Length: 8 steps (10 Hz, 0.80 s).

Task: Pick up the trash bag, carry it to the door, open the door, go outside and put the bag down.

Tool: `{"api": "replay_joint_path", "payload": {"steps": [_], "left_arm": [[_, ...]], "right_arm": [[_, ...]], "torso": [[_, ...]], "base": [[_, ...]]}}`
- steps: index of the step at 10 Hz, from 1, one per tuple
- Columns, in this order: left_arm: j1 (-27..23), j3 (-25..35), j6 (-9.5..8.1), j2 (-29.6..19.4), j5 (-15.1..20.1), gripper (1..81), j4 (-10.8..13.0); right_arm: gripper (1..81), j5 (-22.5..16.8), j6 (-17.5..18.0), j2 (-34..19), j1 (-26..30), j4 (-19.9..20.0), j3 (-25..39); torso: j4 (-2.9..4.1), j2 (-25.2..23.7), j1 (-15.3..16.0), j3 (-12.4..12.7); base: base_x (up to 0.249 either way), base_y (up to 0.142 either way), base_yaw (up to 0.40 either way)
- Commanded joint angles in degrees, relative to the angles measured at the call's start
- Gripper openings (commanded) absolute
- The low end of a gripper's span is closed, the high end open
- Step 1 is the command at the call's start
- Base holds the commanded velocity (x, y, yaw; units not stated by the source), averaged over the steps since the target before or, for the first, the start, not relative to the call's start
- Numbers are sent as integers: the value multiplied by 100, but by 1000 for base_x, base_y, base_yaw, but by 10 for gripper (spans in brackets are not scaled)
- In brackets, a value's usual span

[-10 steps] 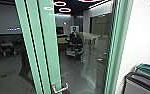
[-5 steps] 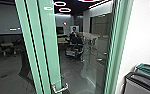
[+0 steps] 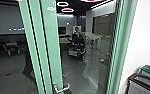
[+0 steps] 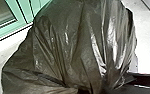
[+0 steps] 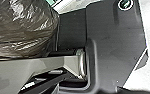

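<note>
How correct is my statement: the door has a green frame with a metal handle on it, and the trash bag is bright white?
One thing is wrong: the trash bag is not bright white but dark, brownish and shiny, as the left wrist view shows. The door does have a green frame with a metal handle on it.

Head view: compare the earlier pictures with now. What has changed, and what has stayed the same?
The whole picture has slid slightly right, so the camera seems to have swung a little left with the robot. The door shows farther right only for that reason. No change of grip can be told. The handle keeps its angle; the person beyond the glass stays put.
</note>
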Motion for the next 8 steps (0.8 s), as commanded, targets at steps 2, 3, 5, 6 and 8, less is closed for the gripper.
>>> {"api": "replay_joint_path", "payload": {"steps": [2, 3, 5, 6, 8], "left_arm": [[-301, 51, -2, -15, 355, 10, 63], [-301, 51, -2, -15, 355, 10, 63], [-301, 51, -2, -15, 355, 10, 71], [-301, 51, -2, -24, 364, 10, 72], [-301, 51, -2, -24, 355, 10, 72]], "right_arm": [[811, -306, -36, 14, 296, -84, 28], [811, -306, -36, 14, 306, -75, 28], [811, -306, -36, 23, 306, -75, 28], [811, -306, -36, 23, 297, -84, 28], [811, -306, -36, 23, 297, -75, 28]], "torso": [[0, 0, 2, 0], [0, 0, 0, 0], [0, 0, 0, 0], [0, 0, 0, 0], [0, 0, 0, 0]], "base": [[0, 0, 133], [0, 0, 139], [0, 0, 154], [0, 0, 172], [0, 0, 177]]}}
